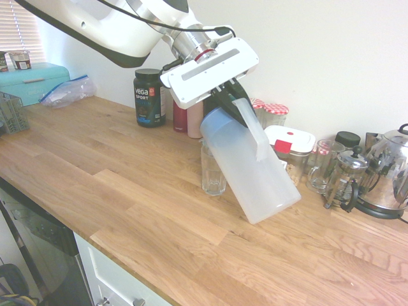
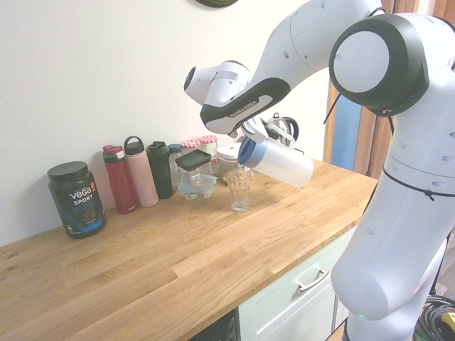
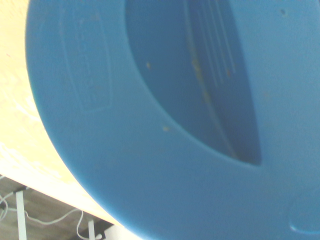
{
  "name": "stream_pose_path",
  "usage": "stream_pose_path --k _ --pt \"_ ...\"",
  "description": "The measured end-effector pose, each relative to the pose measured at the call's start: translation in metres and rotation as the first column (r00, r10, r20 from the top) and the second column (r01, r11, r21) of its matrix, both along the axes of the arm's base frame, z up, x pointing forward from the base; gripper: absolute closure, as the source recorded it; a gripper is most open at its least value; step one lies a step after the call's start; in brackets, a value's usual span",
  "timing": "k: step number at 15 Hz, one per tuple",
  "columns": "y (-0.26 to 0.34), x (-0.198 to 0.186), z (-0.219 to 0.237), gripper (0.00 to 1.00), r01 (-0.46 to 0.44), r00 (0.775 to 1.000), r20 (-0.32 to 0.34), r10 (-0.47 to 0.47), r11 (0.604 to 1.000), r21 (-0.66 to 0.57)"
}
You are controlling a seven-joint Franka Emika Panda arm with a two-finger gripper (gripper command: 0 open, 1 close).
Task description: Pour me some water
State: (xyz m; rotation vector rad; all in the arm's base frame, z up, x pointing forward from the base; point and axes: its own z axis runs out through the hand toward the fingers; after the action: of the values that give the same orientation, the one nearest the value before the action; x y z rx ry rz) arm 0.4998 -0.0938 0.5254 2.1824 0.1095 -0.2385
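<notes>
Frosted plastic pitcher (image 1: 252, 167), blue lid, tilted over ribbed clear glass (image 1: 213, 173); fingers (image 1: 224, 102) clamped on handle.

the wooden bench (image 1: 127, 191) carried a clear glass (image 1: 213, 173) just below the claw (image 1: 226, 102), with bottles (image 2: 135, 174), jars (image 1: 275, 115) and a kettle (image 1: 392, 172) behind it.

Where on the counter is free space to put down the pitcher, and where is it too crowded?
Bare wood lies along the counter's front edge, in front of the glass, and between the glass and the teal box at the far end. The strip along the wall is crowded: protein tub, bottles, jars, kettle. The pitcher hangs tilted over the glass.
</notes>
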Motion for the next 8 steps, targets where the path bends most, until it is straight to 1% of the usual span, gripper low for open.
stream_pose_path --k 5,8 --pt "-0.001 0.007 -0.015 1.00 -0.003 1.000 -0.025 0.003 1.000 -0.026" --pt "0.001 0.011 -0.023 1.00 -0.001 1.000 -0.027 0.000 1.000 -0.030"
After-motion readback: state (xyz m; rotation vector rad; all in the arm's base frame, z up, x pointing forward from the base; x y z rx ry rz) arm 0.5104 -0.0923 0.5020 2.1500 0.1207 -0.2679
